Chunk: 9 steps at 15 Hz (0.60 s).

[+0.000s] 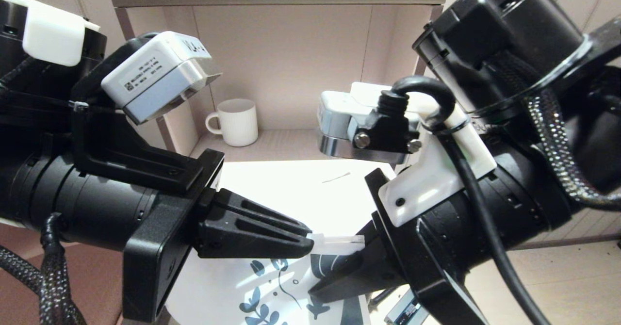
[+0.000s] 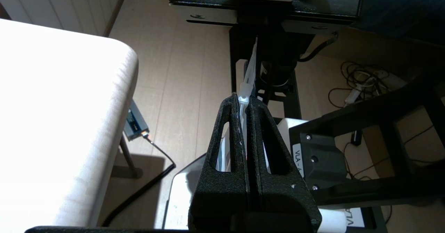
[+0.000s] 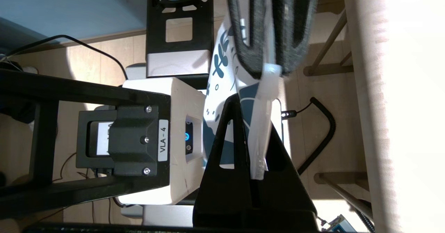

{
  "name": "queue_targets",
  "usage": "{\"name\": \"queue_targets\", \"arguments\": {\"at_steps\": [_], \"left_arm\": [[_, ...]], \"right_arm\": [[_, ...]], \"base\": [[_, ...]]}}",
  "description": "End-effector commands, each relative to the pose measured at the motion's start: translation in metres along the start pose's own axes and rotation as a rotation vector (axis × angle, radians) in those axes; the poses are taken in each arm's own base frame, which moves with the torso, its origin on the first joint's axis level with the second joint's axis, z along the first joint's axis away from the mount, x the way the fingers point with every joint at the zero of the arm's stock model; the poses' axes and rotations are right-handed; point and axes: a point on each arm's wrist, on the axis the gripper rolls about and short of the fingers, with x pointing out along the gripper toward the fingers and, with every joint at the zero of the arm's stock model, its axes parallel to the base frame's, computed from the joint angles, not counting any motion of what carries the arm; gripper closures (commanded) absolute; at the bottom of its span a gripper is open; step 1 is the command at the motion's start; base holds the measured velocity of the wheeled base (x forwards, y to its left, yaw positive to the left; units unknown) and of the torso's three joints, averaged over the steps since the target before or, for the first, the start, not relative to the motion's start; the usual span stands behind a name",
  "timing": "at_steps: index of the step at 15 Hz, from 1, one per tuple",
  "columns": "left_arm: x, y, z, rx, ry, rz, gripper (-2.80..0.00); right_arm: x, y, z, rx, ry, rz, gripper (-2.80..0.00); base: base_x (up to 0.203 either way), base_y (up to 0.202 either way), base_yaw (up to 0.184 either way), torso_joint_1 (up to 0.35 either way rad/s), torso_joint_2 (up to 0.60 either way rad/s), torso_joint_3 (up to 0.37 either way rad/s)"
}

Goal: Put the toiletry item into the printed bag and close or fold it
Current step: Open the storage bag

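**Both pincers clamped on the printed bag's zip strip, held off the worktop**

Head view: the left pincer (image 1: 308,241) reaches in from the left and the right pincer (image 1: 361,247) from the right, their tips nearly meeting in front of the white worktop (image 1: 291,189). Between them runs the clear zip-strip top edge of the printed bag (image 1: 286,286), each pincer pinching one end of it. The bag hangs below the strip, its teal leaf and flower prints facing the camera. A thin faint line shows on the worktop beyond the pincers, well apart from the bag. A white mug (image 1: 236,121) stands upright on the shelf (image 1: 286,143) behind the worktop.

Left wrist view: the left pincer (image 2: 244,101) is clenched, its two black fingers (image 2: 229,132) pressed together on the bag's (image 2: 249,74) frosted edge, which sticks out past the tips toward the other arm. The worktop's (image 2: 69,121) rounded corner lies to one side, with wooden floor (image 2: 180,69) underneath.

Right wrist view: the right pincer (image 3: 256,174) is clenched on the zip strip; the bag (image 3: 222,97) spreads away from it, leaf prints visible, up to the left pincer's (image 3: 274,69) fingers gripping the far end.
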Motion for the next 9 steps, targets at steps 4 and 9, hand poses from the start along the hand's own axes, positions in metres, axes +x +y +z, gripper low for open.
{"name": "queue_targets", "arguments": {"at_steps": [4,9], "left_arm": [[-0.006,-0.006,-0.001,0.013,-0.008,0.001,0.00],[-0.011,-0.011,-0.007,0.006,-0.001,0.010,0.00]], "right_arm": [[-0.015,0.005,-0.005,-0.002,-0.014,-0.019,0.00],[-0.032,0.009,-0.010,0.000,-0.034,-0.048,0.00]], "base": [[0.000,0.000,0.000,0.000,0.00,0.000],[0.000,0.000,0.000,0.000,0.00,0.000]]}}
